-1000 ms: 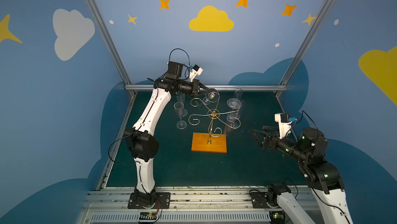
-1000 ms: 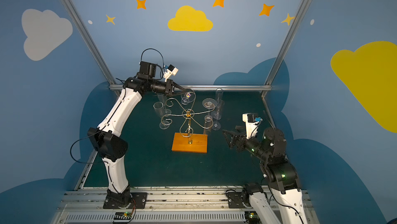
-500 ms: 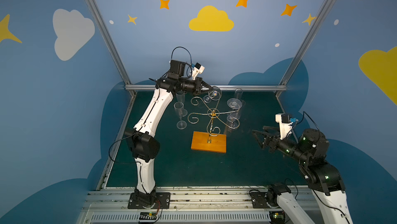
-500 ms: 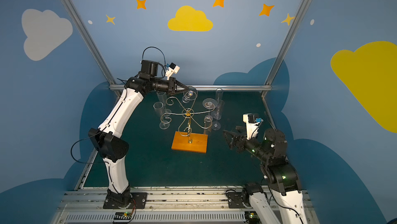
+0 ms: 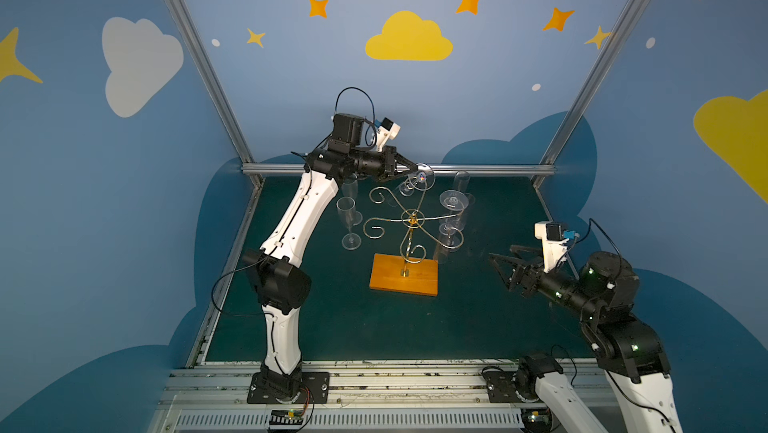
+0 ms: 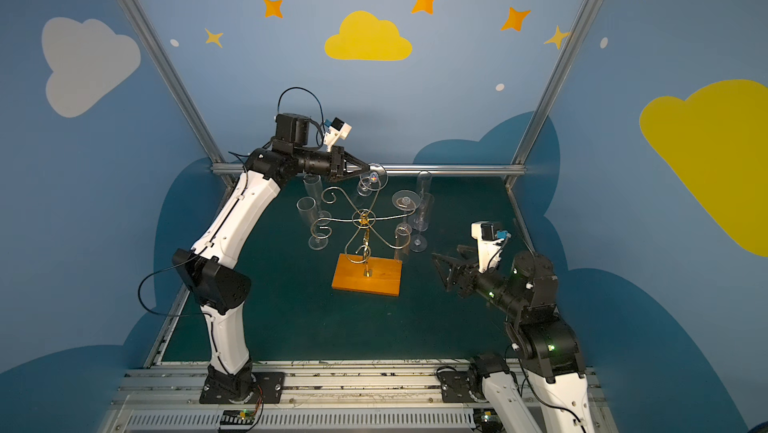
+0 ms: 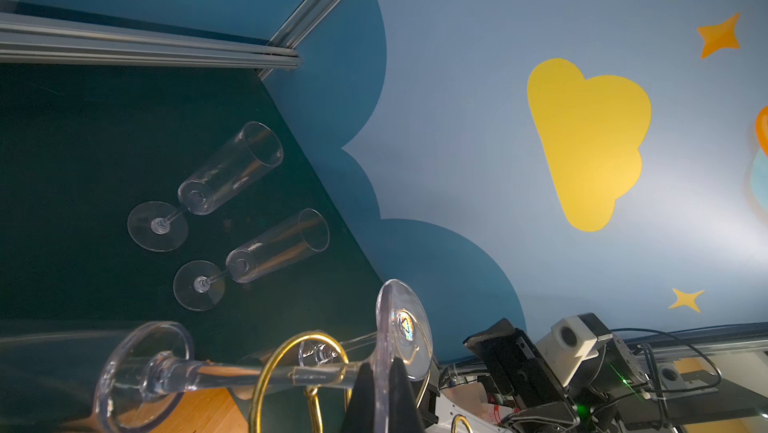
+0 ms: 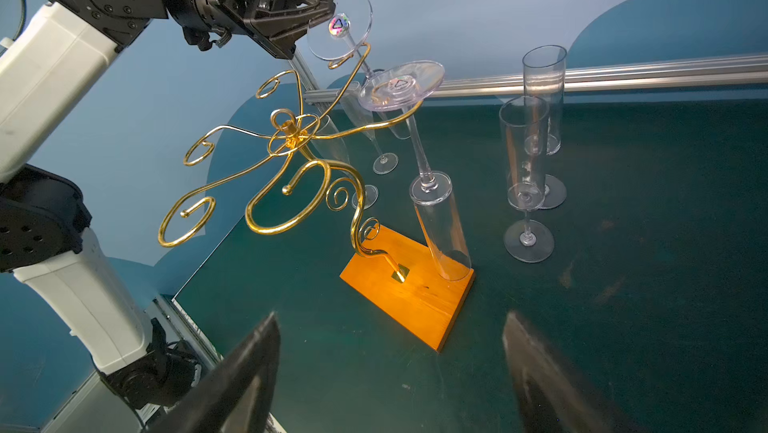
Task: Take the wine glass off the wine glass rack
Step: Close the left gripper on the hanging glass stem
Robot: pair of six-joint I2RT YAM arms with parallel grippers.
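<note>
The wine glass rack (image 5: 412,217) (image 6: 364,217) (image 8: 291,136) is gold wire on an orange wooden base (image 5: 405,275). A clear wine glass (image 5: 424,177) (image 6: 376,177) (image 8: 340,24) hangs upside down at its far arm. My left gripper (image 5: 415,168) (image 6: 368,167) (image 7: 384,389) is shut on the rim of its round foot (image 7: 401,327). The foot is tilted, above the gold curl (image 7: 299,352), and the stem still runs through that curl. My right gripper (image 5: 500,253) (image 6: 446,252) (image 8: 390,327) stands open and empty, low and right of the base.
A second glass (image 5: 454,200) (image 8: 401,84) hangs from the rack's right arm, its bowl over the base's corner. Two tall glasses (image 5: 347,219) stand left of the rack and others (image 8: 525,177) right of it. The back rail (image 5: 399,169) runs just behind the left gripper.
My left gripper has moved a little up and to the right, taking the glass's foot with it. The right arm has moved slightly down and to the right.
</note>
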